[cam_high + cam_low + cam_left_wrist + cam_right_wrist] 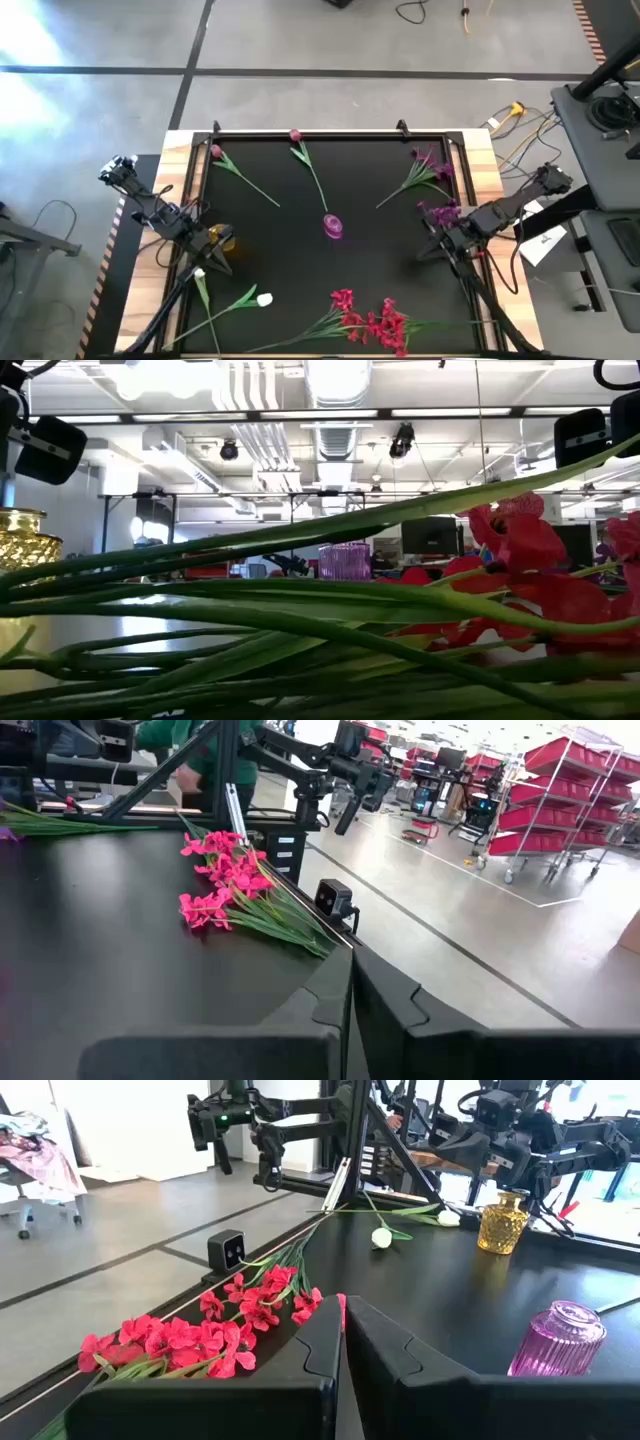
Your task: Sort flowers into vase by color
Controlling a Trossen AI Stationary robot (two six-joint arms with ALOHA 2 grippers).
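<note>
The flowers are scattered all round the black surface, and nothing is in a vase yet, so we judge the sorting hasn't started. Nearest the front edge, the red blossom clusters lie with stalks running roughly along that edge, one to the left and one to the right, heads meeting in the middle. Just beside them, toward the left, we've got the white tulip buds, one stalk slanting back toward the front-left corner.

Now the fingers. The left gripper sits at the left side of the surface, fingers pressed together on nothing. The right gripper waits at the right side, fingers closed too, empty. From the right wrist view the reds lie ahead and to one side of those closed fingers, so we'd call the right arm the nearer one for them; the whites sit closer to the left arm.

Mid-surface stands the pink-purple glass vase, well apart from both grippers, and the gold vase stands just beside the left gripper.

Further back, purple blossom clusters lie near the right gripper, the farther stem's stalk angling in toward the centre. At the far edge, two pink tulip buds point away from us, stalks trailing toward the middle.

Whichever stem goes first, we reckon the fingers must open and close across the stalk.
</note>
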